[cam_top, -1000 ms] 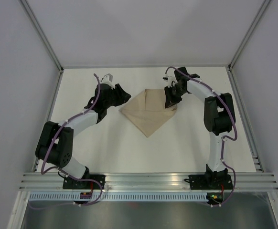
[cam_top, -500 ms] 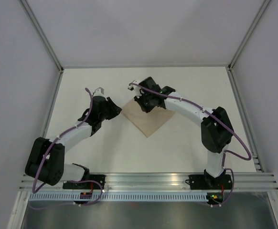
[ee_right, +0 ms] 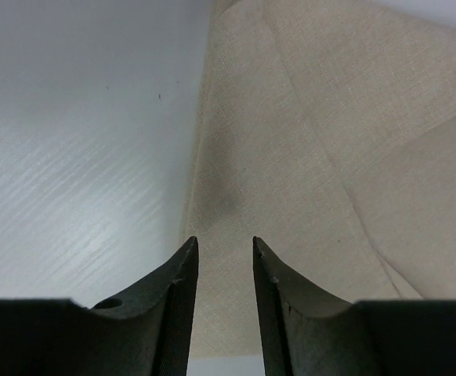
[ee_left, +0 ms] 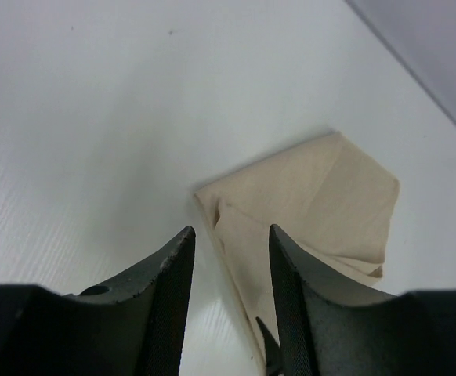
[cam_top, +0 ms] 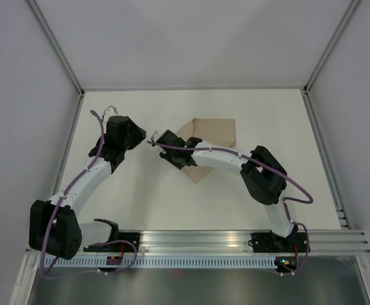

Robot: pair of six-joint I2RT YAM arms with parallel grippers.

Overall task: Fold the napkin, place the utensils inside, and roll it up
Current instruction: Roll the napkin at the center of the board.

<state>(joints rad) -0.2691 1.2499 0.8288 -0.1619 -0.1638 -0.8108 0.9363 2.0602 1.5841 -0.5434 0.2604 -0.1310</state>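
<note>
Surface point(cam_top: 140, 203): white and matte, walled on three sides by pale panels.

Left arm point(cam_top: 86, 178): bends up along the left side of the surface, with its wrist turned toward the middle.

Right arm point(cam_top: 229, 159): reaches leftward from its base and crosses above the near-left part of the cloth.

Napkin point(cam_top: 217, 130): tan-beige, folded, lying flat on the far middle of the surface, slightly right of centre. It has a straight far edge and a straight right edge, and one corner points toward the arm bases below the right forearm. Layered folds show in both wrist views, with a diagonal crease running across the upper layer.

Left hand point(ee_left: 231, 231): off the napkin's left side, over bare surface and apart from the cloth. Fingers moderately parted, with nothing between them.

Right hand point(ee_right: 225, 243): over the napkin's left border, bare surface to one side and cloth to the other. Fingers a narrow gap apart, with only the cloth beneath showing through the gap. No fabric pinched.
</note>
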